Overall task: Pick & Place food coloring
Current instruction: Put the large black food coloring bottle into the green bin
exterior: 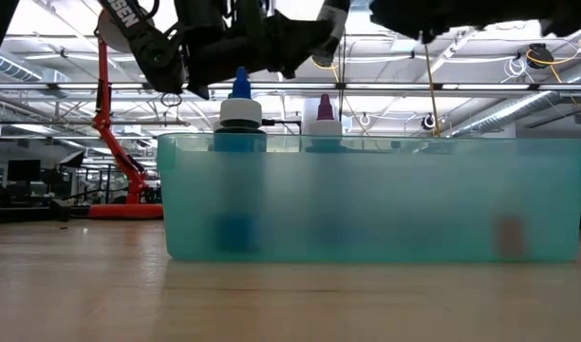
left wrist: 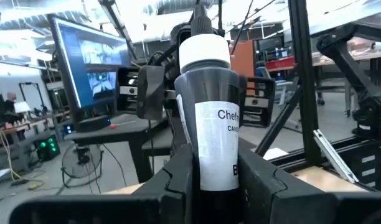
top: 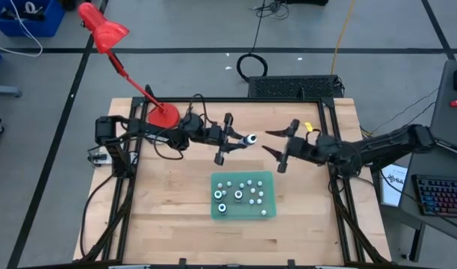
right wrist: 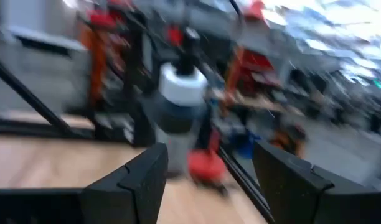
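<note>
Left gripper (top: 240, 141) is up above the table behind the teal tray (top: 267, 178), clamped tight on one dark food coloring bottle (top: 250, 139) with a white cap and black tip. The bottle is roughly upright in the overhead view, tip pointing up toward the camera. Left wrist view shows the same bottle (left wrist: 209, 118) pinched between both fingers (left wrist: 178, 180), white label facing the camera, text partly readable only.

Right gripper (top: 277, 143) sits just across from it at about the same height, jaws spread wide, nothing between them. A clear gap remains between its fingertips and the bottle. Right wrist view is motion-blurred: the held bottle (right wrist: 178, 106) shows ahead between the open fingers (right wrist: 141, 177), not touching them.

Rest of the food coloring set (top: 240, 196) stands inside the tray, which sits mid-table nearer the front edge than both grippers. Mostly small white-capped bottles; a few larger ones toward the tray's left side. Low view: tray wall (exterior: 366, 204) fills the frame, translucent, with a blue-tipped bottle (exterior: 240, 109) and a purple-tipped one (exterior: 324, 116) poking above the rim.

Obstructions: red desk lamp (top: 113, 48) with its base at the table's back-left corner, behind the left arm. Keyboard (top: 441, 196) off the table to the right.
</note>
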You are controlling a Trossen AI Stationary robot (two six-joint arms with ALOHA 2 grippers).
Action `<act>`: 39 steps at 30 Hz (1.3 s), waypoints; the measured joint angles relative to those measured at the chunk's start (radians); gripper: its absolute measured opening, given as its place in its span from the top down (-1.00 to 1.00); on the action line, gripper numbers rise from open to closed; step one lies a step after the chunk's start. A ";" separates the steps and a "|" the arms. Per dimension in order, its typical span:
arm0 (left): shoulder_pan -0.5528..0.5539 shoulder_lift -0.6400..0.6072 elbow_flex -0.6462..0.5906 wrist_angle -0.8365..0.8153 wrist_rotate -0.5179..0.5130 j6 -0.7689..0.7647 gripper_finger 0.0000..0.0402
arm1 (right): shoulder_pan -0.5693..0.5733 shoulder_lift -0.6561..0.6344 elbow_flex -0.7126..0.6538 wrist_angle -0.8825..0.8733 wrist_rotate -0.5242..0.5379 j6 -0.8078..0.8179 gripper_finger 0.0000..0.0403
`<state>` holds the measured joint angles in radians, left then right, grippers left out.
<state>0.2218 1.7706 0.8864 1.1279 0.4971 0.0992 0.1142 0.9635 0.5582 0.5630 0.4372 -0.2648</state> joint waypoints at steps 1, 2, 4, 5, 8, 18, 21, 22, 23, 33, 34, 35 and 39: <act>0.004 0.000 0.000 0.000 0.001 0.000 0.56 | -0.013 0.014 -0.012 0.064 -0.059 -0.006 -0.11; 0.006 0.000 0.000 0.000 0.002 0.000 0.56 | -0.024 0.029 -0.016 0.105 -0.105 -0.006 -0.11; 0.015 0.000 0.000 -0.006 0.004 0.002 0.56 | -0.041 0.065 -0.014 0.154 -0.165 -0.006 -0.11; 0.020 0.000 0.000 -0.009 0.004 0.003 0.56 | -0.048 0.084 -0.011 0.176 -0.182 -0.008 -0.11; 0.032 0.000 0.000 -0.010 0.015 -0.001 0.56 | -0.071 0.138 0.005 0.223 -0.231 -0.019 -0.11; 0.042 0.001 0.000 -0.049 0.051 -0.004 0.56 | -0.135 0.194 0.081 0.235 -0.312 -0.034 -0.08; 0.042 0.001 0.000 -0.045 0.055 -0.004 0.56 | -0.152 0.194 0.089 0.235 -0.338 -0.013 -0.07; 0.042 0.001 0.000 -0.051 0.055 -0.004 0.56 | -0.158 0.194 0.090 0.233 -0.339 -0.009 -0.07; 0.042 0.001 0.000 -0.055 0.055 -0.004 0.56 | -0.162 0.194 0.090 0.227 -0.339 -0.007 -0.06; 0.039 0.001 0.000 -0.052 0.061 -0.001 0.56 | -0.186 0.243 0.090 0.256 -0.366 0.024 -0.03; 0.038 0.001 0.000 -0.053 0.061 -0.002 0.56 | -0.187 0.250 0.090 0.265 -0.367 0.025 -0.02; 0.038 0.001 0.000 -0.054 0.061 -0.002 0.56 | -0.189 0.255 0.090 0.271 -0.369 0.025 -0.02; 0.038 0.001 0.000 -0.056 0.065 -0.004 0.57 | -0.191 0.262 0.090 0.283 -0.371 0.023 0.04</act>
<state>0.2596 1.7718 0.8864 1.0715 0.5621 0.0950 -0.0768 1.2257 0.6479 0.8460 0.0660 -0.2414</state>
